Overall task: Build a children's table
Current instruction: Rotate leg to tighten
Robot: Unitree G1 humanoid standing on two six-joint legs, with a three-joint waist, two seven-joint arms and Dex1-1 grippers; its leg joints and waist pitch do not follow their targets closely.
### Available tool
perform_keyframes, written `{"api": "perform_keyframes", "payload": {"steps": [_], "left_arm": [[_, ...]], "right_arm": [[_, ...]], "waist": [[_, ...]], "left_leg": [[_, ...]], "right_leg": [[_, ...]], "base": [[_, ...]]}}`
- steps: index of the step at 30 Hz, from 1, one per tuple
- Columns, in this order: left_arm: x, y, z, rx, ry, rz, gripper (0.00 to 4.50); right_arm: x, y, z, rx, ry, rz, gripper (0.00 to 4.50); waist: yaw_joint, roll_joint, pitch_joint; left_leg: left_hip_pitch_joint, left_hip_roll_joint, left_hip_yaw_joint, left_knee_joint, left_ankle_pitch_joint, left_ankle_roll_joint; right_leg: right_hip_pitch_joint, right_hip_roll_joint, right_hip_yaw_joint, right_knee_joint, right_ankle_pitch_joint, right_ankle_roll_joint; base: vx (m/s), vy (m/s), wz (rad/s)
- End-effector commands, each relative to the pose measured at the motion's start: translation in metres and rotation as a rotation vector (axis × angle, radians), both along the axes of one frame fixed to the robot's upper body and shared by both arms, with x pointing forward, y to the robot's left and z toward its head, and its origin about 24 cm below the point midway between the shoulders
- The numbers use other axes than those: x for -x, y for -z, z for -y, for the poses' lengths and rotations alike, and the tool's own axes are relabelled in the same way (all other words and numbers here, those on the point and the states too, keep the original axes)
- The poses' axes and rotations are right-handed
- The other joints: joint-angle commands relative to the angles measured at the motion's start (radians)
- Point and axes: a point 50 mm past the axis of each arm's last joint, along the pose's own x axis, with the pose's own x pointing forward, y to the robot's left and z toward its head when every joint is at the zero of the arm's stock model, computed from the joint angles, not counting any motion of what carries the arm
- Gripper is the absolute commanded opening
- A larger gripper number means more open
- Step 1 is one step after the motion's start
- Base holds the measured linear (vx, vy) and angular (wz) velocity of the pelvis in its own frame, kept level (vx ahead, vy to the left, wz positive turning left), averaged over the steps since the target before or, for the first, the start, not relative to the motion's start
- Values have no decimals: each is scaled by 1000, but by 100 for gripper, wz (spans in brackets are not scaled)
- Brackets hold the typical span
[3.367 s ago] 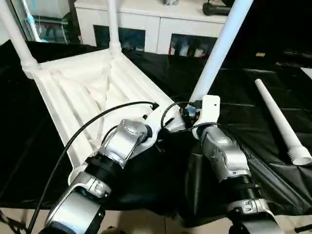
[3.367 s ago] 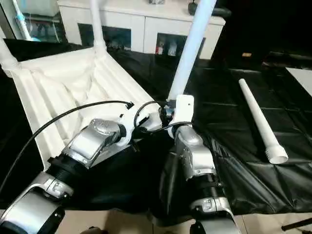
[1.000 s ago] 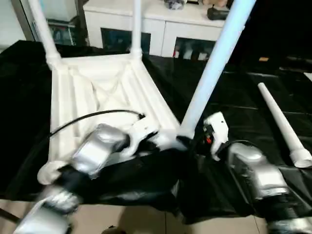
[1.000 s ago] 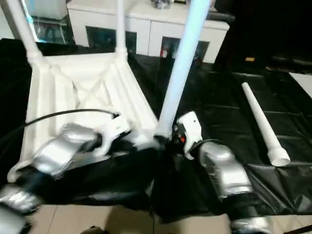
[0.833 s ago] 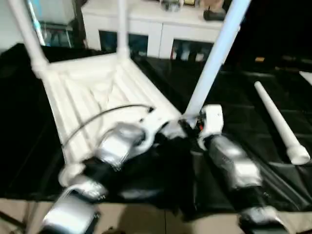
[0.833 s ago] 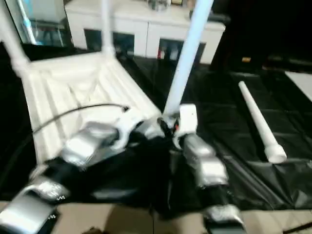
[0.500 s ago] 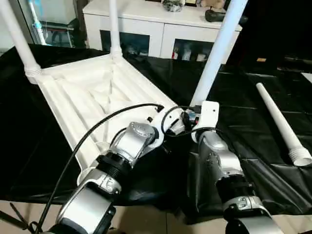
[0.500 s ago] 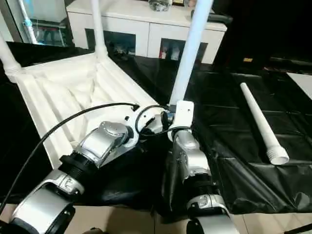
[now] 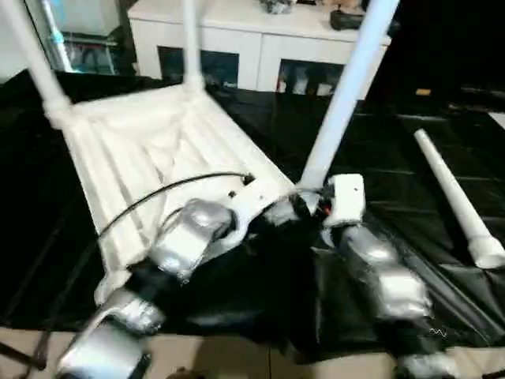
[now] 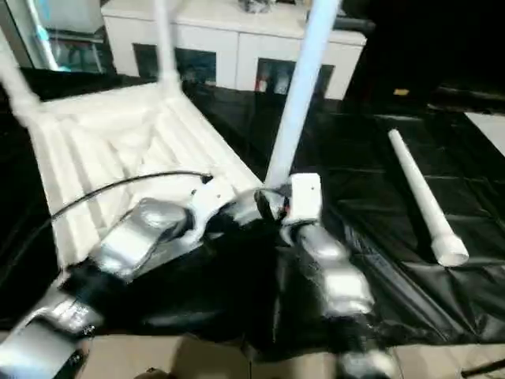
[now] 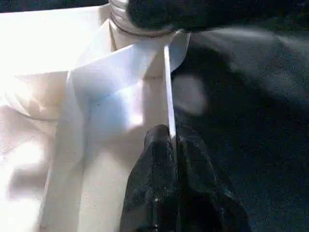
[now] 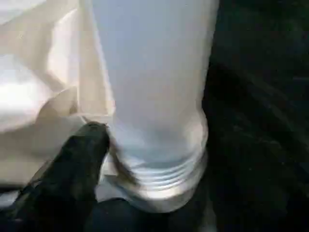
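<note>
Tabletop (image 9: 150, 150) is lying upside down on the black sheet (image 9: 387, 150), ribbed underside facing up, on the left half of the head views. Two legs are plugged in at the far corners: one at far left (image 9: 35, 59), one further right by the cabinet (image 9: 190, 39). A third leg (image 9: 343, 91) stands tilted in the near right corner socket, right where both arms meet. The fourth leg (image 9: 456, 197) is loose on the sheet, well off to the right, wide end toward the robot.

Left gripper (image 11: 173, 140) is pinched tight on the thin edge wall of the tabletop, close to that near corner socket; you can see one black finger (image 11: 154, 183) on each side of the rim in the left wrist view. Right gripper: one black finger (image 12: 72, 164) sits just beside the threaded foot of the third leg in the right wrist view, but I can't tell if the jaws are spread or closing on it.

Around it all: a white cabinet with glass doors (image 9: 245, 47) behind the sheet, and a black cable (image 9: 158, 201) looping over the left forearm (image 9: 185, 237). The two silver forearms block most of the near corner in the head views.

Compared with half a second back, the arms and the tabletop with its plugged-in legs have moved and blurred, not the whole view; the tabletop has turned a little on the sheet.
</note>
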Motion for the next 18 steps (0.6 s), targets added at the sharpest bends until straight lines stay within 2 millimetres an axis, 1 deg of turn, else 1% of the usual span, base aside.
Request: {"api": "perform_keyframes", "payload": {"steps": [1, 2, 3, 4, 6, 7, 8, 9, 11, 12, 13, 15, 18], "left_arm": [[7, 1, -2, 21, 68, -27, 0], [15, -1, -6, 41, 148, -42, 0], [16, -2, -7, 40, 155, -44, 0], [20, -2, -13, 31, 186, -58, 0], [25, -2, -17, 30, 234, -79, 0], [31, -4, -19, 38, 301, -98, 0], [31, -4, -19, 38, 301, -98, 0], [35, -5, -20, 50, 318, -115, 0], [39, -7, -21, 48, 350, -138, 0], [39, -6, -22, 35, 344, -135, 0], [38, -6, -23, 27, 340, -130, 0], [37, -5, -23, 19, 336, -129, 0], [37, -5, -24, 12, 337, -131, 0]], "right_arm": [[6, -7, 8, 4, -83, -12, 441], [14, -11, 16, 49, -194, 3, 446], [15, -12, 17, 51, -213, 3, 446], [22, -15, 21, 57, -306, -1, 446], [29, -18, 26, 52, -403, -12, 446], [35, -17, 33, 125, -499, 1, 446], [35, -17, 33, 125, -499, 1, 446], [38, -16, 35, 145, -537, -8, 446], [40, -18, 39, 139, -571, -16, 446], [38, -19, 39, 135, -584, -8, 446], [37, -19, 39, 134, -590, -1, 446], [34, -19, 37, 112, -594, 5, 446], [33, -19, 33, 89, -625, 4, 446]], "waist": [[2, 8, -63], [-1, 7, -61], [4, 7, -62], [5, 8, -60], [4, 8, -59], [3, 6, -59], [4, 6, -59], [2, 6, -57], [2, 3, -58], [2, 1, -58], [2, 2, -58], [2, 0, -59], [3, -1, -59]], "left_leg": [[30, 71, -35, -88, -283, -10], [28, 68, -34, -89, -296, -15], [31, 70, -34, -87, -297, -19], [28, 72, -36, -88, -299, -17], [28, 72, -35, -89, -308, -15], [28, 72, -35, -88, -318, -15], [29, 73, -35, -87, -319, -17], [30, 72, -33, -87, -319, -17], [31, 73, -33, -86, -317, -18], [30, 73, -34, -86, -314, -15], [30, 72, -32, -85, -307, -10], [29, 72, -33, -85, -303, -10], [31, 72, -32, -83, -299, -9]], "right_leg": [[34, -56, 40, -76, -218, -158], [30, -57, 40, -79, -241, -162], [30, -60, 41, -80, -247, -161], [32, -61, 43, -79, -248, -160], [31, -60, 43, -80, -255, -162], [29, -61, 42, -79, -273, -168], [28, -62, 42, -80, -279, -167], [26, -62, 43, -82, -281, -170], [25, -63, 44, -81, -278, -180], [26, -62, 43, -80, -275, -183], [24, -61, 44, -79, -267, -187], [26, -62, 42, -79, -275, -191], [25, -63, 43, -79, -280, -190]], "base": [[0, 0, 0], [0, 0, 0], [0, 0, 0], [0, 0, 0], [0, 0, 0], [0, 0, 0], [0, 0, 0], [0, 0, 0], [0, 0, 0], [0, 0, 0], [0, 0, 0], [0, 0, 0], [0, 0, 0]]}}
